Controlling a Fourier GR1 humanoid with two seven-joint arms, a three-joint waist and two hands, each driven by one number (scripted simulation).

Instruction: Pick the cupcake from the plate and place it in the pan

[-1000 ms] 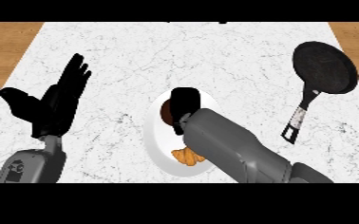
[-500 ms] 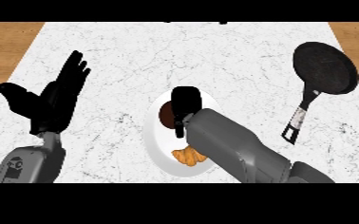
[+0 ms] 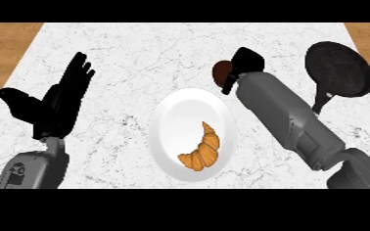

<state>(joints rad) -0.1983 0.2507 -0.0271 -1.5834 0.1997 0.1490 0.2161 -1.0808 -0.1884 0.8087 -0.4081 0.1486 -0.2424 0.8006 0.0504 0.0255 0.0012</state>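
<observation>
Cupcake (image 3: 221, 71), pinched in the curled right robot hand (image 3: 245, 61), has left the plate (image 3: 173, 122) and we judge it midway over the tabletop (image 3: 145, 54) toward the pan (image 3: 338, 67), with the left robot hand (image 3: 61, 100) spread, resting.

We are in a kitchen: a white marble worktop (image 3: 145, 54) edged with wood carries a black frying pan (image 3: 336, 68) and a white plate (image 3: 168, 127) holding a croissant (image 3: 202, 149).
</observation>
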